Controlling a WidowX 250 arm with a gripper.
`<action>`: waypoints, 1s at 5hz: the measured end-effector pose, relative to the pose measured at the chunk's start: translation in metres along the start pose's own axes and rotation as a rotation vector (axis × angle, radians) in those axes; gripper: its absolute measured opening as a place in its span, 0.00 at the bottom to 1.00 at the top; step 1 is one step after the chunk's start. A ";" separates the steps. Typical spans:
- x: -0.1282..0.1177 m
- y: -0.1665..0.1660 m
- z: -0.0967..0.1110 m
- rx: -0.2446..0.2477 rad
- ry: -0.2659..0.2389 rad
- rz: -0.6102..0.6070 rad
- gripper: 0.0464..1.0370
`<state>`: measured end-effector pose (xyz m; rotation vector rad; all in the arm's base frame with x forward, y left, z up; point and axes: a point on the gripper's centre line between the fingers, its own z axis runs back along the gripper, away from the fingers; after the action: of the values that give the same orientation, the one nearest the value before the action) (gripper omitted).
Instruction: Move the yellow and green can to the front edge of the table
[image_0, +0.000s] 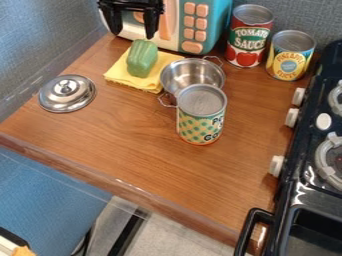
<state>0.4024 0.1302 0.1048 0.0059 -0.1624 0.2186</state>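
The metal lid (67, 93) lies knob up on the counter (113, 145), off its pot, which leaves the knob easy to pinch. The gripper (132, 35) hangs open in front of the toy microwave (186, 27), with nothing held, as it should be before a pick. Below it, the green pepper (141, 59) rests on a folded yellow cloth (120, 74), which probably just serves as a mat. Next comes the small pot (192, 74), uncovered. The yellow and green can (199, 117) stands upright just in front of it; whether they touch I can't tell. Bare wood lies between can and front edge, so the way looks free. The red can (248, 37) and the yellow can (290, 56) stand farther back, out of that path, left of the stove (304, 200).
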 end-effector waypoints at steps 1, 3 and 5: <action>-0.005 0.000 -0.013 -0.005 0.035 0.002 0.96; -0.019 -0.051 -0.026 -0.041 0.057 -0.112 0.96; -0.030 -0.116 -0.018 -0.081 0.008 -0.263 0.96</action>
<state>0.4014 0.0105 0.0836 -0.0542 -0.1606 -0.0507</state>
